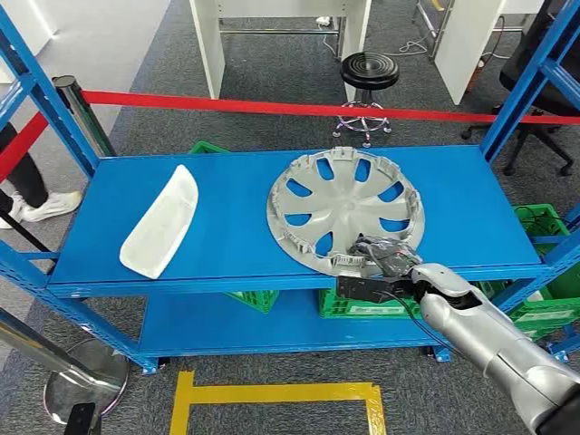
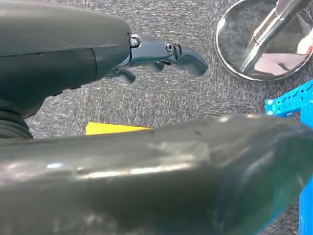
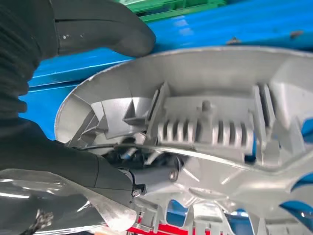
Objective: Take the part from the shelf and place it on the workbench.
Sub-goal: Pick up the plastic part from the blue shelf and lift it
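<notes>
Blue steel shelf rack (image 1: 232,227) w/ two flat decks, standing on grey carpet (image 1: 287,68). Yellow tape outline (image 1: 274,394) on the floor at 6 o'clock from the rack. Red barrier belt (image 1: 274,106) runs across behind the rack, hooked to a chrome stanchion post (image 1: 81,113) at 10 o'clock; a second chrome post w/ round base (image 1: 82,381) sits at 7–8 o'clock. Black round stool (image 1: 369,71) at 12–1 o'clock beyond the belt, white desk legs (image 1: 207,45) farther back. A person's dark trouser leg and white shoe (image 1: 48,205) at 9 o'clock, far left.

Green plastic crates (image 1: 355,304) sit under the top deck on the lower level, more green crate (image 1: 547,272) at 3–4 o'clock outside the rack; contents can't be told.

Top deck: white curved plastic trim piece (image 1: 160,222) lying flat at 9 o'clock side; silver wheel cover (image 1: 345,208) lying inner side up, right of centre, well apart from the trim piece.

Right hand (image 1: 383,258) is at the wheel cover's near rim, 5–6 o'clock edge. Right wrist view: thumb (image 3: 110,24) over one face of the rim, dark fingers (image 3: 155,176) under the other, rim btwn them — gripping the cover.

Left hand (image 2: 162,54) hangs over the carpet, fingers extended, slightly curled, holding nothing.
</notes>
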Controlling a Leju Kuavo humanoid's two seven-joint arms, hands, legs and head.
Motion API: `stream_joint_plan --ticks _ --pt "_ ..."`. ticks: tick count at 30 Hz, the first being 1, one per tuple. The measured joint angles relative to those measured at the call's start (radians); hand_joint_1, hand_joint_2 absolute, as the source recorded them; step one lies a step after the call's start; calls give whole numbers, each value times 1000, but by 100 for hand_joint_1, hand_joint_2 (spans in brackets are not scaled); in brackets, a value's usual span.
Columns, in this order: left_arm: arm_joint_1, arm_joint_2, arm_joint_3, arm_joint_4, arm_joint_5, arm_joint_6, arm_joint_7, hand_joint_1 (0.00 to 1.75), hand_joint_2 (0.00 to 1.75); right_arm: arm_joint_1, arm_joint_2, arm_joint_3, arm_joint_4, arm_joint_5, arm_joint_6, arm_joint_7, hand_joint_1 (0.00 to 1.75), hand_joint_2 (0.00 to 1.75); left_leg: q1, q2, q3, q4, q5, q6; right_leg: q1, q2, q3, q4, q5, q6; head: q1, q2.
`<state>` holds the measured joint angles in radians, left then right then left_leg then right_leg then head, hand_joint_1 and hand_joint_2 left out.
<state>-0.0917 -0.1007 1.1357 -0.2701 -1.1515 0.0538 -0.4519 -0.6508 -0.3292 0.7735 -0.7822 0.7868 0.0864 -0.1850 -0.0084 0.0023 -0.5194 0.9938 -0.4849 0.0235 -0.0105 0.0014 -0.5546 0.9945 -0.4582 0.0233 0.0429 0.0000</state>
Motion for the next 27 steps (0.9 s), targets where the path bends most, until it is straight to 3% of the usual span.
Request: stream_joint_plan --ticks 8,16,27 --pt "2 0 -2 0 9 0 0 0 0 20 6 -10 -34 -37 -40 -17 175 175 1 0 -1 0 0 0 0 0 -1 0 0 0 0 0" --pt "7 7 -9 0 13 5 -1 0 0 134 27 -87 -244 -77 -112 -41 175 175 2 0 -6 0 1 -1 1 0 -7 0 0 0 0 0" --pt "12 8 -14 0 20 7 -6 0 0 208 36 -146 -388 -92 -150 -66 175 175 1 0 -10 0 1 -1 1 0 -9 0 0 0 0 0"
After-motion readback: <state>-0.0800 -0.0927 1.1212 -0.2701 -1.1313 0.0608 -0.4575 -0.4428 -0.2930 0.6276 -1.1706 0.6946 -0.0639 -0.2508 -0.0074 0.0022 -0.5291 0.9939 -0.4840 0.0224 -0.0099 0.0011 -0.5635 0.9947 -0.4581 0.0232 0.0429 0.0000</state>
